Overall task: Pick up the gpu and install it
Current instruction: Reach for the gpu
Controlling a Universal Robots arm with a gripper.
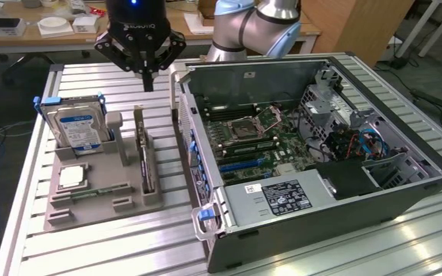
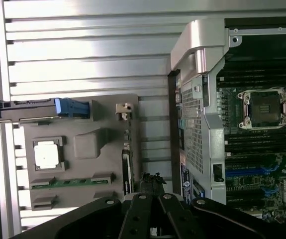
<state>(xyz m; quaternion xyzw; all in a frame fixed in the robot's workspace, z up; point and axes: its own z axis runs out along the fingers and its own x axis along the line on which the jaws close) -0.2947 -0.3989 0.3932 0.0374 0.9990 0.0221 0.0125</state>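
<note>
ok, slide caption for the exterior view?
Shut, empty gripper hovers near the gpu, upright in its tray beside the open computer case.

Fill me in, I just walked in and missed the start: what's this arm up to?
The arm's gripper hangs shut above the table, holding nothing, near one end of the gpu. The gpu stands on edge in its grey tray, beside the open computer case, not yet picked up.

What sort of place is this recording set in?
Probably a robotics lab or workshop for computer assembly: an open computer case sits on a slatted metal table, beside a grey fixture holding a hard drive, with a cluttered desk behind.
</note>
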